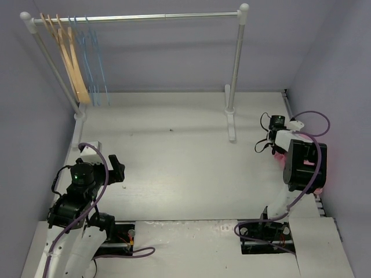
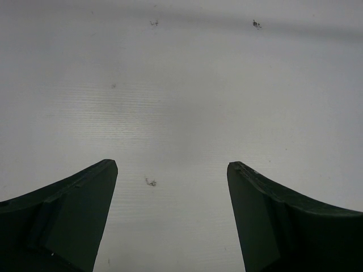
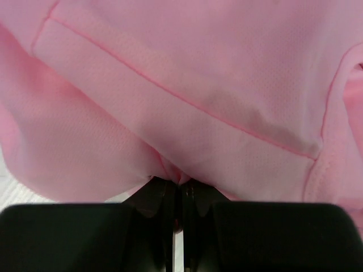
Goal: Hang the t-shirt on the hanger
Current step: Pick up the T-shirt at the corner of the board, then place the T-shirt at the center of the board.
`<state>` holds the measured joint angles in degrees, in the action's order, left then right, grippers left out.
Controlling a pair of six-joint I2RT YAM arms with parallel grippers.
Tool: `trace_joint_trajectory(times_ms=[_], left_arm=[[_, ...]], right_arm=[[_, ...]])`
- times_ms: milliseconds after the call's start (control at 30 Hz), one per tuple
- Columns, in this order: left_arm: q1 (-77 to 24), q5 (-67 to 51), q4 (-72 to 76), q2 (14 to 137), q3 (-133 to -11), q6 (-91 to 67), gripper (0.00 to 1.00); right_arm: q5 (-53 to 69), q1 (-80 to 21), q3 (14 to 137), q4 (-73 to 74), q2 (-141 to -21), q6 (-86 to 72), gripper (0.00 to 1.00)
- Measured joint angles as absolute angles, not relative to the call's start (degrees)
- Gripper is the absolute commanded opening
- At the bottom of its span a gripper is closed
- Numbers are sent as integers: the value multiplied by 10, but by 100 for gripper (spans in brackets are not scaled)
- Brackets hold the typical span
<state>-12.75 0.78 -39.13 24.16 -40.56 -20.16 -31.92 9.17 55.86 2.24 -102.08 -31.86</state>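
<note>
Right end effector (image 3: 177, 186) pinches t-shirt (image 3: 170, 85); left end effector (image 2: 173, 168) gapes over white table (image 2: 181, 85).

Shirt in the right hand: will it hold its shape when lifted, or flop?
Likely floppy: the shirt puckers into folds where the right hand pinches it. Probably light: thin, fine-knit cloth. Held at one point, the rest would likely hang and drape.

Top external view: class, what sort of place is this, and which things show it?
Probably a robot test cell: plain grey walls around a white table, a silver garment rail holding tan wooden hangers and pale-blue wire hangers, and two robot arms bolted at the near edge.
</note>
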Motion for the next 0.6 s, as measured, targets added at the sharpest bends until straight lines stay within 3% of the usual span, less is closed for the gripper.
trace_joint_trajectory(times_ms=[167, 533, 600], left_arm=[[-128, 3, -392, 239, -406, -202, 80], [-128, 2, -392, 238, -406, -202, 80], [-128, 2, -392, 238, -406, -202, 80]], right_arm=[[-306, 65, 558, 0, -1003, -275, 0], [-256, -229, 626, 35, -834, -198, 1], [-224, -291, 647, 42, -819, -191, 22]])
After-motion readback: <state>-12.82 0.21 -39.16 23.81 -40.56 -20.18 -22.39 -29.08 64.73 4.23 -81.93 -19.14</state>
